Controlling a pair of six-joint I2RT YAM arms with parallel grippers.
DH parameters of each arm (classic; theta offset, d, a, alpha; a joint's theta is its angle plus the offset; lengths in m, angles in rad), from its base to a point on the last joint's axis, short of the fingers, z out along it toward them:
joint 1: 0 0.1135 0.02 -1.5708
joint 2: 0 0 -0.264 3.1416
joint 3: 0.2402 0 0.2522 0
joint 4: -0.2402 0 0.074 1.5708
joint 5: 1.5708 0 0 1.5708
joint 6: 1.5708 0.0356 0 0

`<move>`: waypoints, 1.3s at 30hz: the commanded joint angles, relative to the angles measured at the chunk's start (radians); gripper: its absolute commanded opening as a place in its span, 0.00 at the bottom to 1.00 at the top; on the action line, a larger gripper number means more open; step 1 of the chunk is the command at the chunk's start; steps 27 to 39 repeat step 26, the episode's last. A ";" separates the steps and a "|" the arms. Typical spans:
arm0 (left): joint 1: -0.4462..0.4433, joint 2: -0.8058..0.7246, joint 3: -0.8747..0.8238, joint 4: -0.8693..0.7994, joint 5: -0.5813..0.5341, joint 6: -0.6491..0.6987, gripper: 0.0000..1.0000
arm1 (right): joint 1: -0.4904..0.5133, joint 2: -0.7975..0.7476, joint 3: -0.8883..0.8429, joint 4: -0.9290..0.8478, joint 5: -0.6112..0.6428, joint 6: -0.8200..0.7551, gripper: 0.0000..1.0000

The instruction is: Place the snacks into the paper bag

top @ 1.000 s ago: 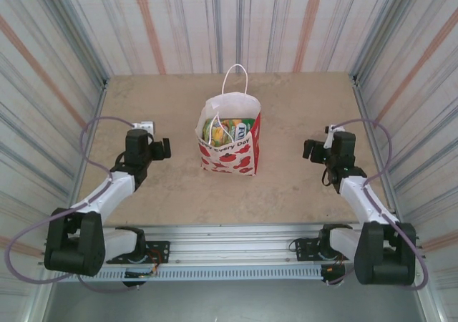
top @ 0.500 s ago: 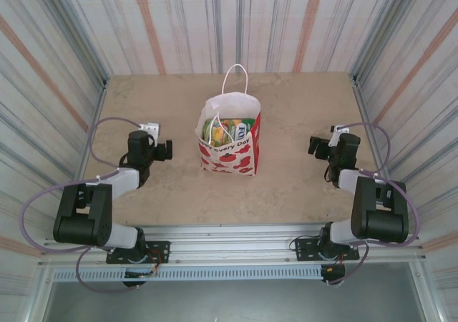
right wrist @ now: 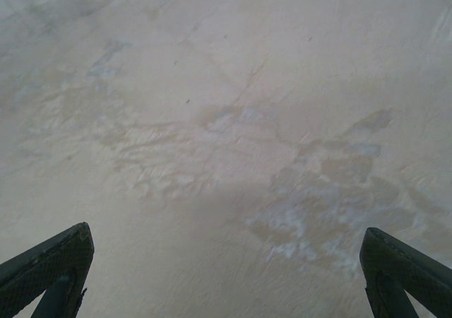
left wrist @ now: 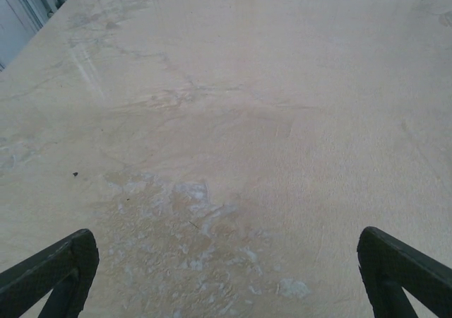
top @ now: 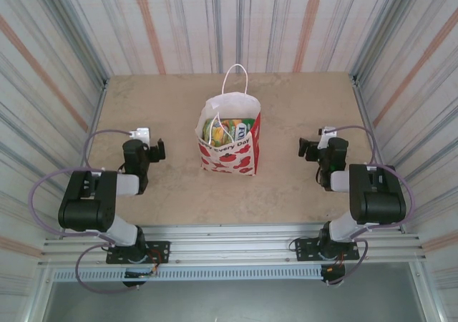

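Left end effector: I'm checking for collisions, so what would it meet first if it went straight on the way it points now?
Most likely the table, whose bare surface lies ahead of the left end effector in its wrist view; how soon is unclear.

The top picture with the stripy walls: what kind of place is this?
Probably a robot testing booth, not a home. Striped walls box in one beige table, two robot arms are bolted to a metal rail at its near edge, and a paper bag stands in the middle.
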 commanded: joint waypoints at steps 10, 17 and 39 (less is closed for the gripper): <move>-0.005 -0.012 0.010 0.018 -0.023 0.005 0.99 | -0.008 0.001 0.028 0.004 0.034 -0.004 0.99; -0.004 -0.011 0.013 0.014 -0.021 0.004 0.99 | -0.009 0.002 0.029 0.005 0.035 -0.004 0.99; -0.007 -0.013 0.010 0.018 -0.024 0.006 0.99 | -0.012 0.000 0.024 0.011 0.032 -0.003 0.99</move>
